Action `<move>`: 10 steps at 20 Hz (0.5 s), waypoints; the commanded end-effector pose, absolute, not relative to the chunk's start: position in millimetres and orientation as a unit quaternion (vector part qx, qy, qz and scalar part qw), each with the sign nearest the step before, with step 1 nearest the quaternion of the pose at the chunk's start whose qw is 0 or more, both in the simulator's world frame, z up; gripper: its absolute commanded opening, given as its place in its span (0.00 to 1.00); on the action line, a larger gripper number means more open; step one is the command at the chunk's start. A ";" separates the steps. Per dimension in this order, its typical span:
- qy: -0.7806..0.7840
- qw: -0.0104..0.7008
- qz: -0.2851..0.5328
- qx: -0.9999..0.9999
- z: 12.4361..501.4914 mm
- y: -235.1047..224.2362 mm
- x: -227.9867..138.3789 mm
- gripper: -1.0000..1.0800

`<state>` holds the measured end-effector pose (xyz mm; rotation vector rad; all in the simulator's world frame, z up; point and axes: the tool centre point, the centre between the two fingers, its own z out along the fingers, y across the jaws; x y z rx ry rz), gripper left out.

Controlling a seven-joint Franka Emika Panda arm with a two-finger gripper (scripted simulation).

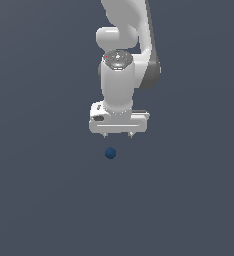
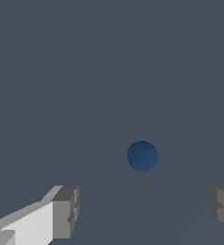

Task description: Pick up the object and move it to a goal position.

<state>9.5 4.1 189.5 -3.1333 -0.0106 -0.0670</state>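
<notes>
The tiny dark blue ball (image 1: 110, 153) lies on the plain grey floor. In the exterior view my white gripper (image 1: 118, 135) hangs pointing down, just above the ball and slightly toward that view's right of it. Its two short fingertips are spread apart, so the gripper is open and empty. In the wrist view the ball (image 2: 142, 156) shows beyond the gap between the two grey fingertips (image 2: 66, 210), nearer the middle of the gap than either finger. The gripper (image 2: 145, 210) touches nothing.
The floor (image 1: 39, 200) is a flat, uniform dark grey surface. The white arm (image 1: 120, 60) rises from the gripper toward the top of the exterior view. No other objects or goal marker show.
</notes>
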 end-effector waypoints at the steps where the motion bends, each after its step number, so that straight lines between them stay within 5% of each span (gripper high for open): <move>1: -0.003 0.004 -0.021 -1.000 189.5 4.1 9.5 0.96; 10: -0.001 0.005 -0.042 -0.999 201.0 -3.0 13.1 0.96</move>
